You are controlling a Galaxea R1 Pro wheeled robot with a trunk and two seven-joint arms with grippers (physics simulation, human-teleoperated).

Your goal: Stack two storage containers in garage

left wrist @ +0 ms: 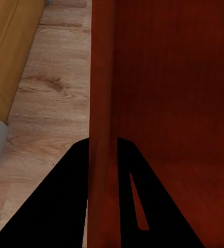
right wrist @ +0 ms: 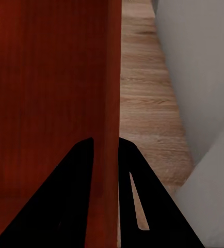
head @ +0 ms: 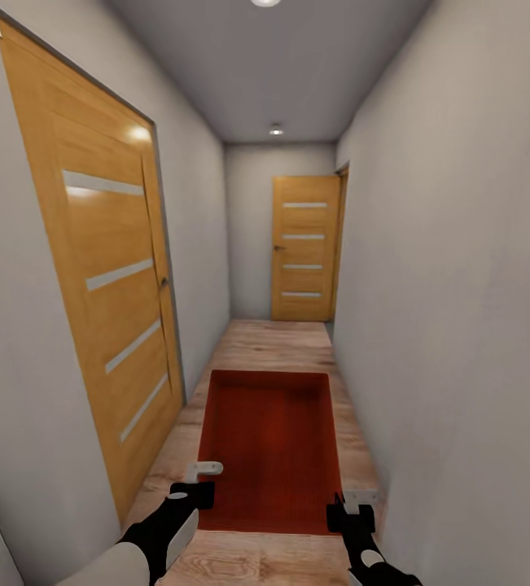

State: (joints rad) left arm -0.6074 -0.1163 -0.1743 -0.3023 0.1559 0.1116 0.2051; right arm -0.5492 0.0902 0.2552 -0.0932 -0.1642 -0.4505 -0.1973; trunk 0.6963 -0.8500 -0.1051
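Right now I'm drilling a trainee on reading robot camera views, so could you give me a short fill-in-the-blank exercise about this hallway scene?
1. The left hand and right hand each clamp a side wall of an orange-red ____.
2. The bin is carried above a floor made of ____ planks.
3. The door at the hallway's far end is ____.
4. The nearer door stands on the robot's ____ side.

Missing words: bin; wood; open; left

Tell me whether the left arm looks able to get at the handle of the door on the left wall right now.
Probably not: the left gripper is clamped on the container wall, sharing its load with the right gripper. The door handle sits well ahead.
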